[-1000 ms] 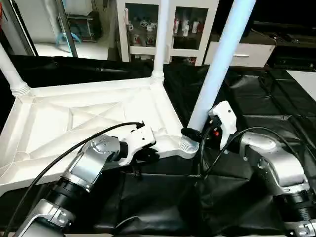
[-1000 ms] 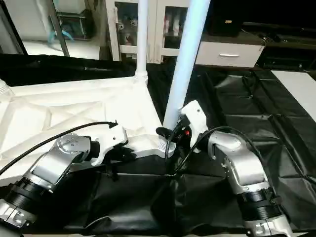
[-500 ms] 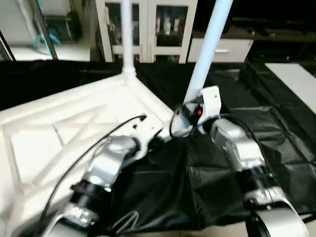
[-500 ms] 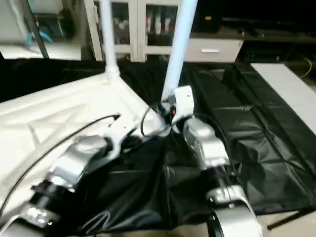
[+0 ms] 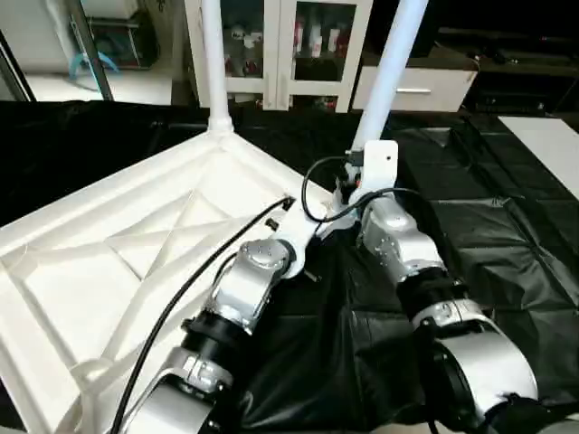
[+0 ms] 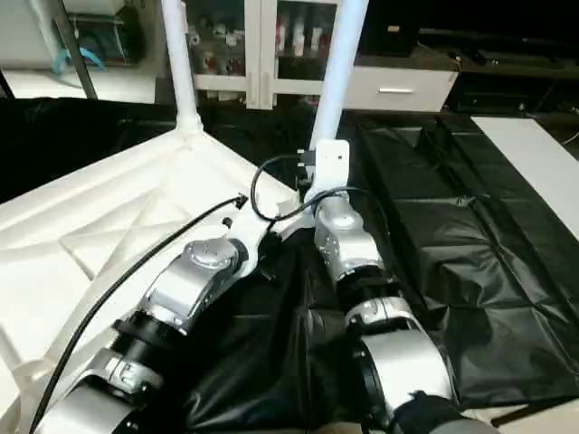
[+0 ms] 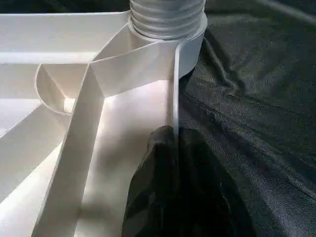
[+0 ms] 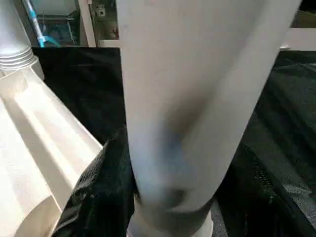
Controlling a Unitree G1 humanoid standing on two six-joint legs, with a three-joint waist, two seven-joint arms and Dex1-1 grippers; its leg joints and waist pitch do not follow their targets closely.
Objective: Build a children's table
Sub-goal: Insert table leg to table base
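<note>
Lying upside down on the black-covered work table [image 5: 507, 235], the white tabletop [image 5: 118, 262] is pinched at its rim, beside a corner socket [image 7: 168, 29], by the closed left gripper [image 7: 173, 148]. The near leg [image 5: 384, 77] standing in that socket is clasped low down between the right gripper's [image 8: 168, 197] fingers [image 8: 98, 187], while another leg [image 5: 213, 63] is seen upright at the far corner.

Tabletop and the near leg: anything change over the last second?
The tabletop has swung round on the black cover, its near corner now pointing to the right; the camera shifted too. Grips unchanged: the left gripper stays pinched on the tabletop's rim, the right gripper stays around the near leg. Both legs remain seated in their sockets.
</note>
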